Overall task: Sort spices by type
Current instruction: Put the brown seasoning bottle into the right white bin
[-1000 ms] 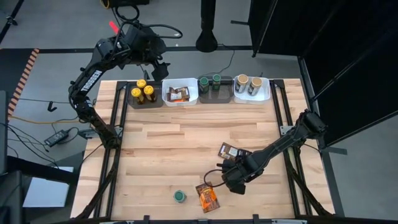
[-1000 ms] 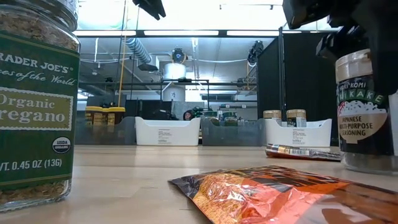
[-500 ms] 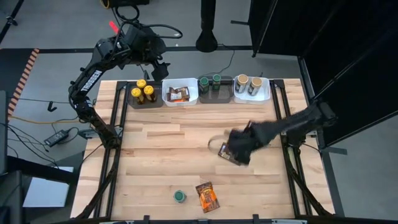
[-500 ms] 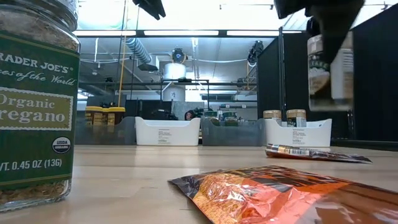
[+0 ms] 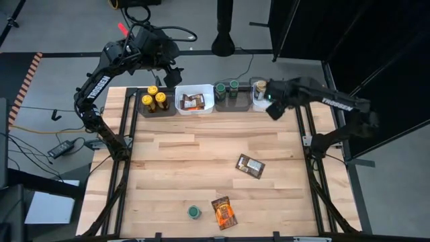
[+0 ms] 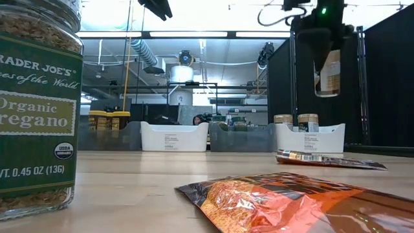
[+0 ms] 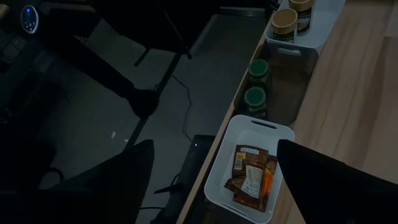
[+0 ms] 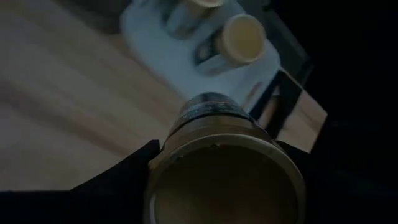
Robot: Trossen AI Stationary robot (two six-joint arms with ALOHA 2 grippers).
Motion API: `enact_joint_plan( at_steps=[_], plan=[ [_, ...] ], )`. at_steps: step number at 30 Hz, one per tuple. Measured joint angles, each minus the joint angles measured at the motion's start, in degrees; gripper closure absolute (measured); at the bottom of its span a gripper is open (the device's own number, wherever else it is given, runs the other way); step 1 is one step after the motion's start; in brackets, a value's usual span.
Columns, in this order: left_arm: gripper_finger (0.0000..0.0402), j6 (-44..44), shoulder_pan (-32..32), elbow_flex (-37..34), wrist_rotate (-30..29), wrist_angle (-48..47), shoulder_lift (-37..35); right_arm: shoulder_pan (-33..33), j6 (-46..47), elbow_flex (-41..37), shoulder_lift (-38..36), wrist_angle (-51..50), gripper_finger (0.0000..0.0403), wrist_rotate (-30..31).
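Tan-lidded jar (image 6: 330,72) hangs pinched in our right gripper (image 5: 274,107) above the white bin (image 5: 285,102); we should lower it upright beside the matching jars (image 5: 261,88) before releasing.

Claw (image 8: 227,186) grips tan-lidded jar (image 8: 227,162) above white bin (image 8: 186,43).

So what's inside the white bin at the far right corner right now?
The white bin holds two tan-lidded jars standing upright. In the high view the right claw, carrying a third jar above it, covers much of the bin's inside, so anything else there is hidden.
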Motion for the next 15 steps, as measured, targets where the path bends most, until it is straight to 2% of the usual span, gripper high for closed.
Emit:
enact_joint_plan(
  at_steps=[3,7,15],
  plan=[
    [0.0055,0.0,0.0,0.0,0.0,0.0,0.0,-5.6,-5.2,-0.1,1.1,2.4,0.0121,0.1],
    [0.0055,0.0,0.0,0.0,0.0,0.0,0.0,-9.7,-12.0,-0.8,3.2,9.3,0.0121,0.0],
    [0.0055,0.0,0.0,0.0,-0.8,-0.9,0.0,-12.1,-15.3,-7.4,2.7,21.9,0.0121,1.3]
  ],
)
